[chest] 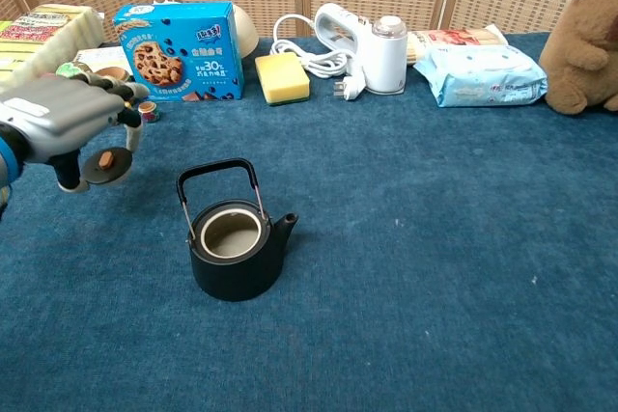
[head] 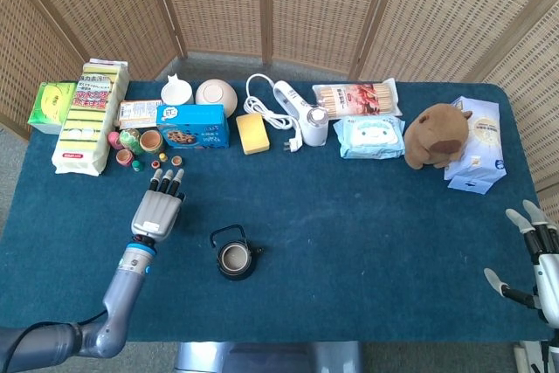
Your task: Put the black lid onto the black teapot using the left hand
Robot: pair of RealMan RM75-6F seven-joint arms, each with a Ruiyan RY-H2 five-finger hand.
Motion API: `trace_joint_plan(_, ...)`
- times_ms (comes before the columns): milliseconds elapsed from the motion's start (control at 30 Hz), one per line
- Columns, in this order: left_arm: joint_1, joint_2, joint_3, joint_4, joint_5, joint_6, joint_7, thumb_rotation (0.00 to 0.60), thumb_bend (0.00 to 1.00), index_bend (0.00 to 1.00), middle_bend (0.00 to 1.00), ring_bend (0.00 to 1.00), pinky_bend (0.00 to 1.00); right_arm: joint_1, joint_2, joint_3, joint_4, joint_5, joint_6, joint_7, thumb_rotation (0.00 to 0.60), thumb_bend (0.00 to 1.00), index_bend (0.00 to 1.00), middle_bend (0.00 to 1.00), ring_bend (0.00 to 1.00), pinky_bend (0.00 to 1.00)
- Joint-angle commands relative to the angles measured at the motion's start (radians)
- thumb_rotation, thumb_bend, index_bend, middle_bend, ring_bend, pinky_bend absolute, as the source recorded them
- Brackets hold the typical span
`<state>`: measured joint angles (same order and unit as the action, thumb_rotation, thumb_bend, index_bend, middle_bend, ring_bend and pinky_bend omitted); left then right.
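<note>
The black teapot stands open on the blue cloth, handle upright, spout to the right. My left hand hovers left of the pot and holds the black lid, lifted off the cloth and tilted, its small brown knob facing me. In the head view the hand hides the lid. My right hand hovers at the table's right edge, fingers spread, holding nothing.
Behind the left hand are small coloured cups, a blue cookie box and stacked sponges. Further back: yellow sponge, white hair dryer, wipes pack, brown plush.
</note>
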<state>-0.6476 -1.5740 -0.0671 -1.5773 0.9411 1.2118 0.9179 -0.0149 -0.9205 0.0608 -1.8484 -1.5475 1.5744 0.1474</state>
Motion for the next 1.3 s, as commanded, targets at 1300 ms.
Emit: trace_joint_plan(1300, 0.025, 0.131, 0.148, -0.184, 0.711, -0.069, -0.150, 0.600, 0.23, 0.44, 0.00, 0.00, 0.04, 0.002, -0.013, -0.003, -0.010, 0.005, -0.004, -0.041, 0.600, 0.24, 0.12, 0.00, 0.00, 0.00)
